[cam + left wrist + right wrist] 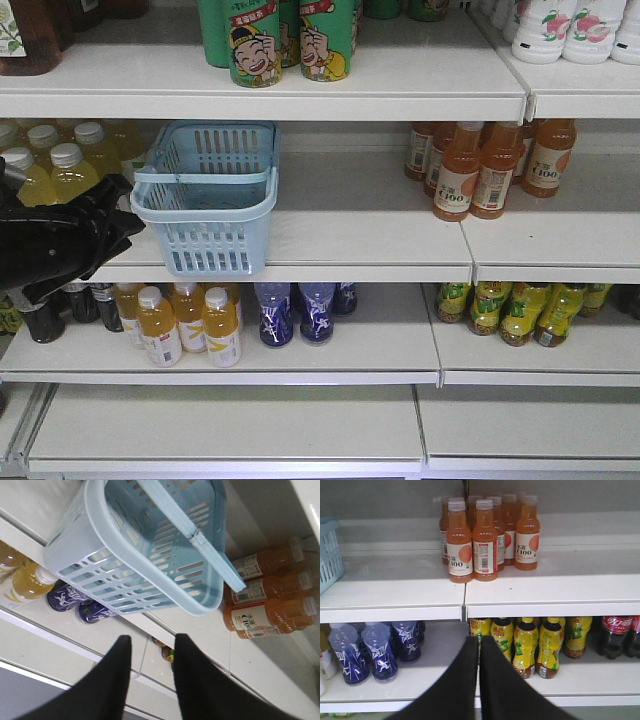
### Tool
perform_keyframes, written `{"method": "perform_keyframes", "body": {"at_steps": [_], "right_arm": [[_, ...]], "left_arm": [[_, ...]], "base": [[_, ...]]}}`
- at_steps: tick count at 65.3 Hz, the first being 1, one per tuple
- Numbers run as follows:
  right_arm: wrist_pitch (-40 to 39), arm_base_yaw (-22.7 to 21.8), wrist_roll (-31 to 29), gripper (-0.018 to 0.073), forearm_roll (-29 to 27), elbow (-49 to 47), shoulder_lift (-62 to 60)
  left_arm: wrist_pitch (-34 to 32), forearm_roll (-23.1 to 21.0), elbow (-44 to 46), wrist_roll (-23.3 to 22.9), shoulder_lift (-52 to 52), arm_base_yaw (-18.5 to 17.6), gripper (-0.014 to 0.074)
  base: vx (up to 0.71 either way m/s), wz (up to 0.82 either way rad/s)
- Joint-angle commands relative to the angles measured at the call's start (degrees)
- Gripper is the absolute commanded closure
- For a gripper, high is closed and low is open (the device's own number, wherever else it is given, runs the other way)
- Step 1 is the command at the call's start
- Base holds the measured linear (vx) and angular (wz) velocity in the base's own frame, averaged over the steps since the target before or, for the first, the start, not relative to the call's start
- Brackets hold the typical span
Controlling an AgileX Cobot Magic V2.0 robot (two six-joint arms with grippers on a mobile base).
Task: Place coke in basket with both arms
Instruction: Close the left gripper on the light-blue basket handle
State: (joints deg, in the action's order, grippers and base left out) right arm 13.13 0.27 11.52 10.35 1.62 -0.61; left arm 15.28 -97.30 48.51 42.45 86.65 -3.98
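On the middle desk tier, at its front edge: pale blue basket (208, 245), upright, nothing seen inside, hoop handle (200, 540) laid across the top. Left gripper (152, 641) is held just short of it, jaws parted, nothing between. Right gripper (479, 641) is pressed closed, empty, facing orange C100 bottles (485, 540). Coke: seen in right wrist view; dark cola bottles (615, 635), lower tier. Judged rigid, smooth, slippery; mid-body hold advised.

Left arm (55, 245) cut by front view's edge, basket (330, 555) mostly cropped in right wrist view
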Motion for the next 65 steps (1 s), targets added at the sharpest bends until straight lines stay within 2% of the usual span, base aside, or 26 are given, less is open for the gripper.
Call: {"method": "perform_keyframes", "body": {"at_steps": [1, 7, 13, 23, 41, 65], "right_arm": [[-4.18, -0.27, -0.50, 0.0565, 0.79, 0.60, -1.02], [-4.18, -0.27, -0.50, 0.0565, 0.79, 0.60, -1.02], [-4.18, -0.27, -0.50, 0.0565, 0.79, 0.60, -1.02], [-4.18, -0.27, -0.50, 0.0565, 0.79, 0.60, -1.02], [-4.18, -0.27, -0.50, 0.0565, 0.79, 0.60, -1.02], [-4.18, -0.27, -0.50, 0.0565, 0.79, 0.60, -1.02]], "left_arm": [[4.37, -4.94, 3.54, 0.33, 0.51, -0.12, 0.0242], [8.48, -4.94, 7.10, 0.07, 2.61, -0.12, 0.0133], [9.30, -4.94, 10.77, 0.01, 4.30, -0.12, 0.0088], [7.33, -4.94, 14.90, 0.06, 6.11, -0.12, 0.0092], [0.98, -4.94, 16.11, -1.09, 7.56, -0.12, 0.0093], [2.66, -4.94, 21.27, -5.93, 13.96, -0.12, 0.0093]], "base": [[0.00, 0.00], [0.00, 0.00], [0.00, 0.00], [0.00, 0.00], [0.00, 0.00], [0.00, 0.00]]}}
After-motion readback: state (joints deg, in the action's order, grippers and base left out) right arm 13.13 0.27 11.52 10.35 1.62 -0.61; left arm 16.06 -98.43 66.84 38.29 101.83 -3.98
